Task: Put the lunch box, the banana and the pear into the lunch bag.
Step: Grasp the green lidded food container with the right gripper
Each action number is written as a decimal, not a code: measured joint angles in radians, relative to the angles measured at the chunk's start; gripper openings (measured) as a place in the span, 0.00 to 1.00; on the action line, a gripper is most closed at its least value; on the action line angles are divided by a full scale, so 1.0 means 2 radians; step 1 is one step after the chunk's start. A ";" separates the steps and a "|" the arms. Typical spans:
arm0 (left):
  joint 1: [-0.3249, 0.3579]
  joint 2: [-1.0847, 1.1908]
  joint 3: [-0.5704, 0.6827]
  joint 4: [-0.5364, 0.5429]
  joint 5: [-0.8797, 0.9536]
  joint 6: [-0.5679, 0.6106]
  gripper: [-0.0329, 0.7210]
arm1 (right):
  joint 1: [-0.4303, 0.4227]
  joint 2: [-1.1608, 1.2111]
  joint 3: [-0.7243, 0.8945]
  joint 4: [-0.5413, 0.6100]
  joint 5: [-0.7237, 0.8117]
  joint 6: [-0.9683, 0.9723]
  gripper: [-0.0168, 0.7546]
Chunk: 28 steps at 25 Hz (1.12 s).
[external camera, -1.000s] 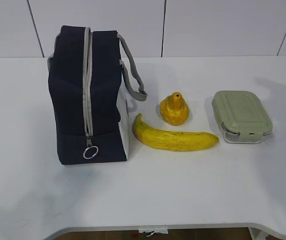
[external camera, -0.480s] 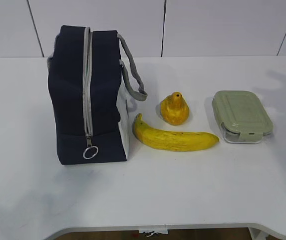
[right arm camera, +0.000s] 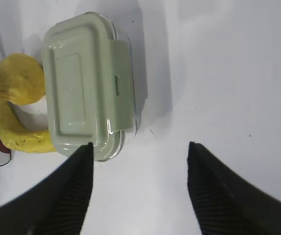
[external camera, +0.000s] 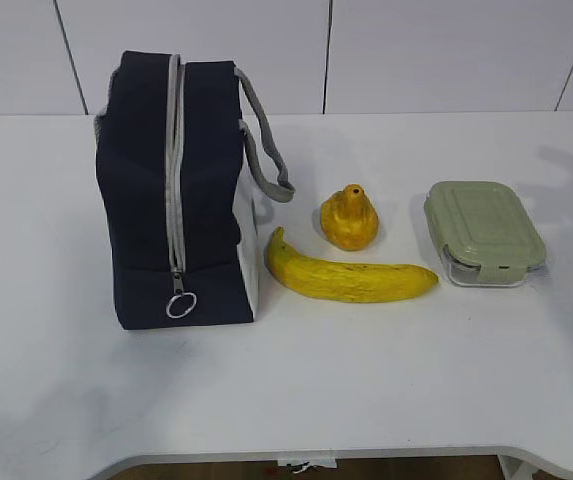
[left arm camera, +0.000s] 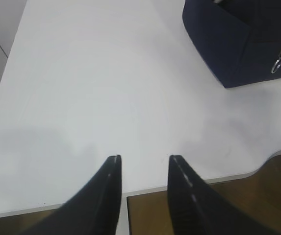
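Observation:
The navy lunch bag (external camera: 171, 190) stands upright at the left, zipped, with its ring pull (external camera: 180, 305) low on the front. The pear (external camera: 349, 218) sits right of it, the banana (external camera: 351, 277) lies in front of the pear, and the green-lidded lunch box (external camera: 484, 232) is at the right. Neither arm shows in the exterior view. My right gripper (right arm camera: 140, 149) is open above the table, just right of the lunch box (right arm camera: 89, 83); the pear (right arm camera: 15, 81) and banana (right arm camera: 17, 134) lie beyond it. My left gripper (left arm camera: 144, 159) is open over the table's front edge, far from the bag (left arm camera: 243, 39).
The white table (external camera: 366, 380) has a curved front edge (external camera: 316, 458). A white panelled wall (external camera: 416, 50) stands behind it. The bag's grey handle (external camera: 266, 150) hangs toward the pear.
No object has moved. A faint shadow at the right edge of the table has shifted slightly.

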 joint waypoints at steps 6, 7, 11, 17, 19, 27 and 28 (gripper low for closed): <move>0.000 0.000 0.000 0.000 0.000 0.000 0.37 | 0.000 0.026 0.000 0.031 0.001 0.001 0.73; 0.000 0.000 0.000 0.000 0.000 0.000 0.37 | 0.000 0.034 0.000 0.036 0.001 0.001 0.73; 0.000 0.000 0.000 0.000 0.000 0.000 0.37 | 0.000 0.061 0.000 0.058 0.001 -0.011 0.74; 0.000 0.000 0.000 0.000 0.000 0.000 0.37 | 0.009 0.089 0.000 0.086 0.000 -0.042 0.74; 0.000 0.000 0.000 0.000 0.000 0.000 0.37 | 0.018 0.099 -0.001 0.091 -0.001 -0.054 0.74; 0.000 0.000 0.000 0.001 0.000 0.000 0.37 | 0.040 0.138 -0.034 0.097 -0.001 -0.068 0.74; 0.000 0.000 0.000 0.001 0.000 0.000 0.37 | 0.042 0.142 -0.036 0.097 -0.001 -0.068 0.74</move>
